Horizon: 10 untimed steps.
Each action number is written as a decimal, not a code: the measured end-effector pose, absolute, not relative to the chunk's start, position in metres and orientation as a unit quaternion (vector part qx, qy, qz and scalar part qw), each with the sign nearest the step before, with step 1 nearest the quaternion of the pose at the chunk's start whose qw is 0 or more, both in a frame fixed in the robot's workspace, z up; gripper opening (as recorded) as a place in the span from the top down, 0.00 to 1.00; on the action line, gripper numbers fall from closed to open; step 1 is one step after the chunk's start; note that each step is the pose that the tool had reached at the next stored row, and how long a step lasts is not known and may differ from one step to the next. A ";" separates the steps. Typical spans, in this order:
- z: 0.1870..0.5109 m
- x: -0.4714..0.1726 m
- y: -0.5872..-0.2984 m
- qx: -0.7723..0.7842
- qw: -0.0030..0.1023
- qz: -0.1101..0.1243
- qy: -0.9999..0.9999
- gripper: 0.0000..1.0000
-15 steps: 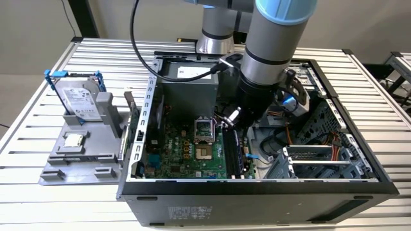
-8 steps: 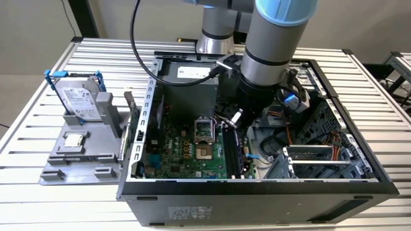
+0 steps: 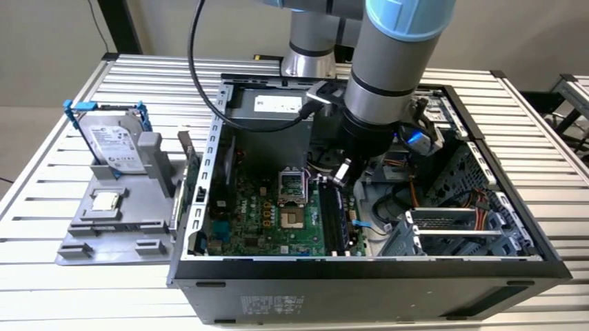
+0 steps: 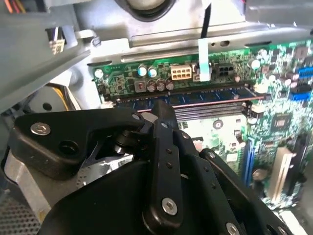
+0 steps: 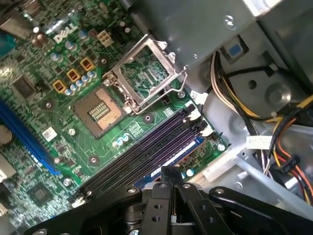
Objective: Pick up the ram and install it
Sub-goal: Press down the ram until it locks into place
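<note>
**Ram seated in the motherboard slot**

The ram [image 4: 195, 94], a thin bluish stick, stands in a slot on the green motherboard [image 5: 58, 142], inside the open metal computer case [image 3: 368, 265]. Just above it, the black pincer [image 5: 172, 188] has its fingers pressed together, holding nothing. On the slatted surface [image 3: 37, 207] beside the case, a grey tray [image 3: 110, 234] holds a silver hard drive [image 3: 112, 141].

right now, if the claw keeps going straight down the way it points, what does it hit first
Most likely the ram, the bluish stick in the motherboard's slots directly under the claw. How far above it the tips sit is unclear.
</note>
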<state>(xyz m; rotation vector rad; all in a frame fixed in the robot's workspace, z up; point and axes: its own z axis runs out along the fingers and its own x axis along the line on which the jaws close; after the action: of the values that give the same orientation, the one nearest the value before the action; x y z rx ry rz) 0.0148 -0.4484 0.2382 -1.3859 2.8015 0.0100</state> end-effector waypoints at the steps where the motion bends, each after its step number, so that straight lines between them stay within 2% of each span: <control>1: 0.238 0.015 -0.448 -0.451 0.008 0.003 0.892 1.00; 10: 0.238 0.015 -0.448 -0.523 0.010 0.003 0.852 1.00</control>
<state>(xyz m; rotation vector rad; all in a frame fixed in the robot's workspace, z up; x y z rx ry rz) 0.0148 -0.4484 0.2380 -1.6316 2.6603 0.0082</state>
